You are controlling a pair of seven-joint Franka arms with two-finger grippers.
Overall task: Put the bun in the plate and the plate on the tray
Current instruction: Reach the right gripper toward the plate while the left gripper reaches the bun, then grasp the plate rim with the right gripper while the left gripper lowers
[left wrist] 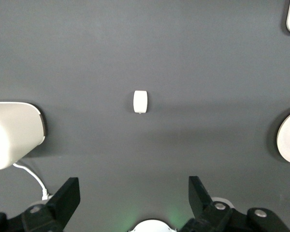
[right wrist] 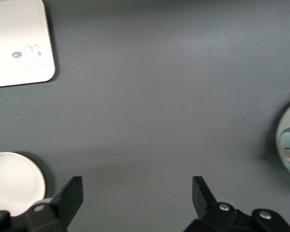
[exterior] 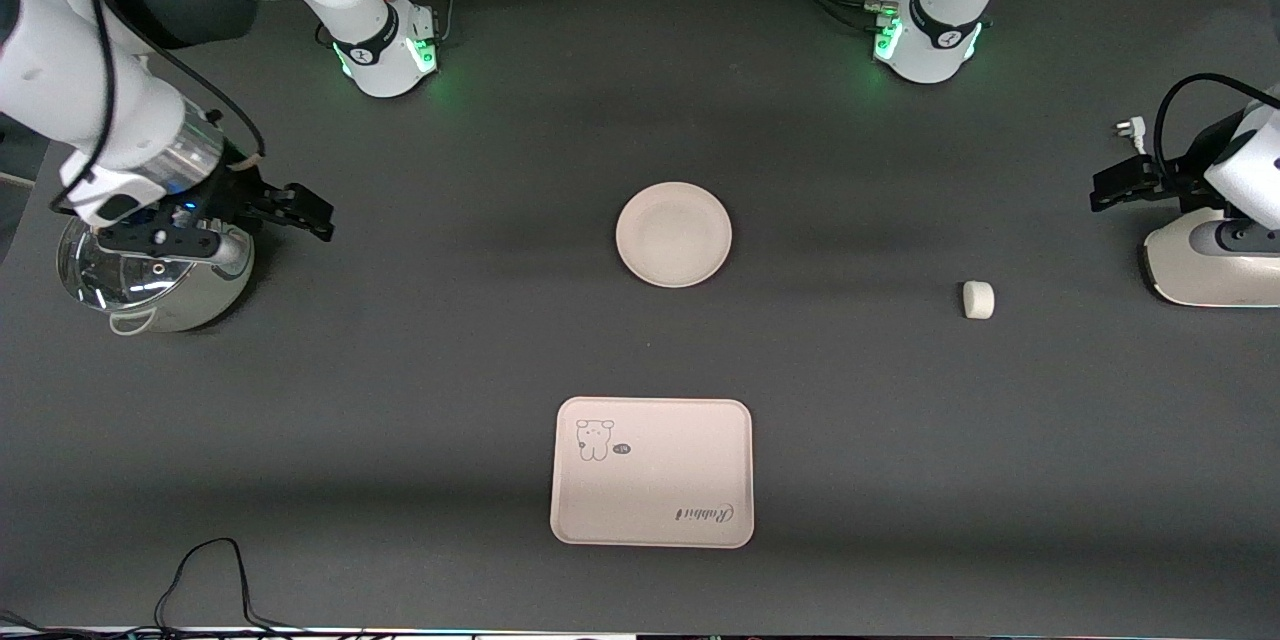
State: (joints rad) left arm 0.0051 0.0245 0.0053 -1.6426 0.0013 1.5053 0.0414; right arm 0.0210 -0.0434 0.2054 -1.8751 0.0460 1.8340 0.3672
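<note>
The round cream plate (exterior: 673,234) lies empty at the table's middle. The small off-white bun (exterior: 978,300) lies on the table toward the left arm's end, a little nearer the front camera than the plate. The rectangular tray (exterior: 652,471) with the bear drawing lies nearer the front camera than the plate. My left gripper (exterior: 1110,188) is open and empty over the table at its own end; its wrist view shows the bun (left wrist: 140,101) ahead of the open gripper (left wrist: 134,193). My right gripper (exterior: 315,215) is open and empty beside a glass-lidded pot; its wrist view shows the gripper (right wrist: 135,195), the plate (right wrist: 14,183) and the tray (right wrist: 17,43).
A glass-lidded pot (exterior: 150,280) stands at the right arm's end under that arm's wrist. A white appliance (exterior: 1215,260) with a plug and cable stands at the left arm's end beside the left gripper. A black cable (exterior: 200,570) lies at the table's front edge.
</note>
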